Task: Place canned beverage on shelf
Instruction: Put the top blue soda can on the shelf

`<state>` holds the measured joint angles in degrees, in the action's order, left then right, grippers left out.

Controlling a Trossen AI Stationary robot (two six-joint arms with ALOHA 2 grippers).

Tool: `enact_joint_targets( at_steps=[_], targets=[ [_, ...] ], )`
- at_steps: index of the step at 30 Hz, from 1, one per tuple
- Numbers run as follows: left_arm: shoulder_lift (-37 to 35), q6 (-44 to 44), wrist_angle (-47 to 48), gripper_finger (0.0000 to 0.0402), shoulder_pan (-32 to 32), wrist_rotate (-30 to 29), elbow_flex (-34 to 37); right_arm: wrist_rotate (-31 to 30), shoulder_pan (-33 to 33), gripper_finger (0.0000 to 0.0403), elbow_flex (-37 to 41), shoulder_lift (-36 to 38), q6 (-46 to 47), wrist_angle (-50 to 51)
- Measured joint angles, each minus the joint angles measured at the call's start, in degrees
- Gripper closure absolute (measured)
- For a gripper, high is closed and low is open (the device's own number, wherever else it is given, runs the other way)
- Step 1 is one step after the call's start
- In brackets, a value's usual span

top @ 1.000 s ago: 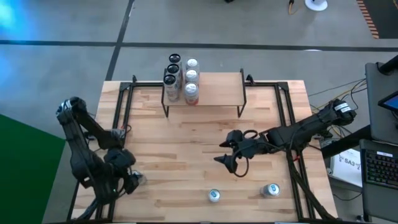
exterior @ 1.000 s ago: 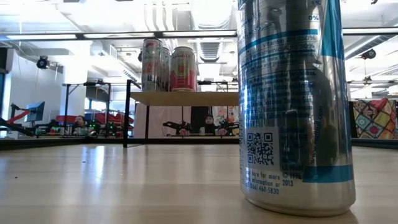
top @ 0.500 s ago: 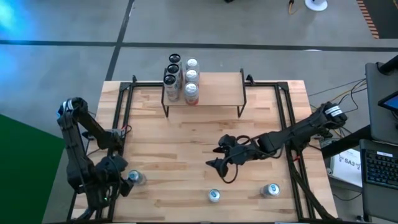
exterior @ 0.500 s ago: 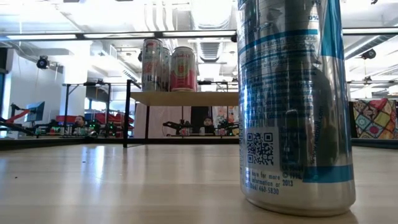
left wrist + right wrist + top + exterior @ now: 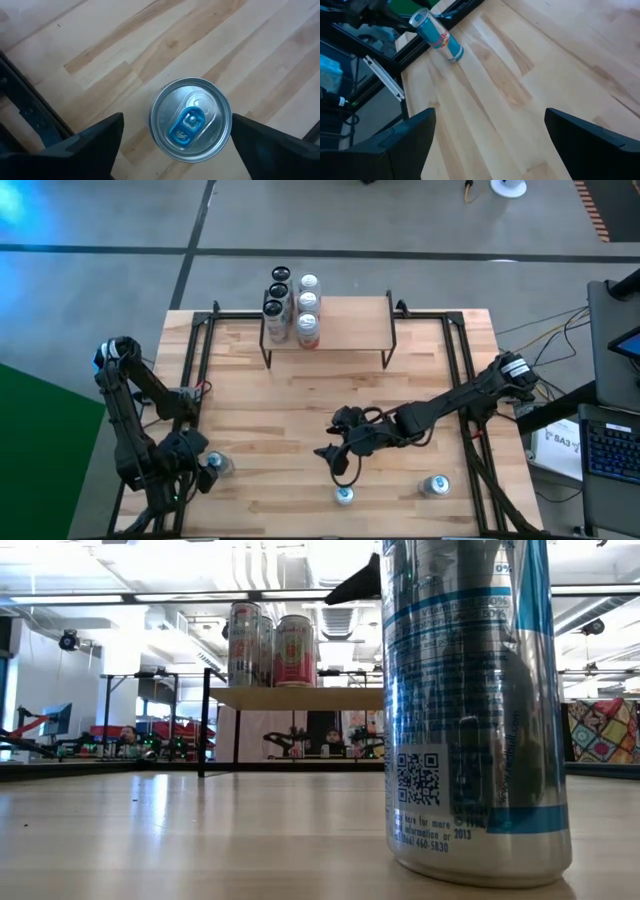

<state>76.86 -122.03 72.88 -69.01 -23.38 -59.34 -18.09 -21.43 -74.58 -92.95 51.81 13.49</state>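
A silver can with a blue tab (image 5: 191, 120) stands upright on the table at the near left; it also shows in the high view (image 5: 217, 467). My left gripper (image 5: 177, 120) is open above this can and points down, one finger on each side and clear of it. My right gripper (image 5: 328, 455) is open and empty over the table's middle, just behind a second can (image 5: 344, 496) at the near edge. A third can (image 5: 434, 485) stands at the near right. The shelf (image 5: 345, 320), a light wood board on black wire legs, stands at the far edge with several cans (image 5: 292, 305) on its left end.
Black frame rails (image 5: 195, 355) run along the table's left and right sides. The shelf's right part (image 5: 360, 320) is bare board. In the low view one can (image 5: 465, 710) stands close to the camera and hides much of the table's right.
My right gripper has reached from the table's right middle toward the near left, coming close behind the middle can at the near edge. My left gripper has shifted a little toward the near left, by its can. No can has moved.
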Motion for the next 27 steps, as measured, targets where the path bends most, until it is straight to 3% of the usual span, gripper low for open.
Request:
enact_joint_targets(
  at_steps=[8,15,21,27],
  targets=[
    [0.00,1.75,-4.83,0.0116,0.11,-1.67,3.53,0.00,1.09,0.0039,-1.21,-0.59,-2.16,0.07],
    [0.04,10.46,-12.25,0.0155,0.28,-10.81,5.55,0.00,1.75,0.0039,-1.21,1.47,-3.24,1.49],
    [0.02,34.80,-21.85,0.0154,3.09,-17.87,5.58,0.96,2.03,0.0039,-1.19,1.88,-7.77,-3.32],
    [-0.07,64.90,-32.64,0.0151,10.98,-15.69,4.22,8.35,1.93,0.0039,-1.16,1.75,-19.63,-16.10]
  ],
)
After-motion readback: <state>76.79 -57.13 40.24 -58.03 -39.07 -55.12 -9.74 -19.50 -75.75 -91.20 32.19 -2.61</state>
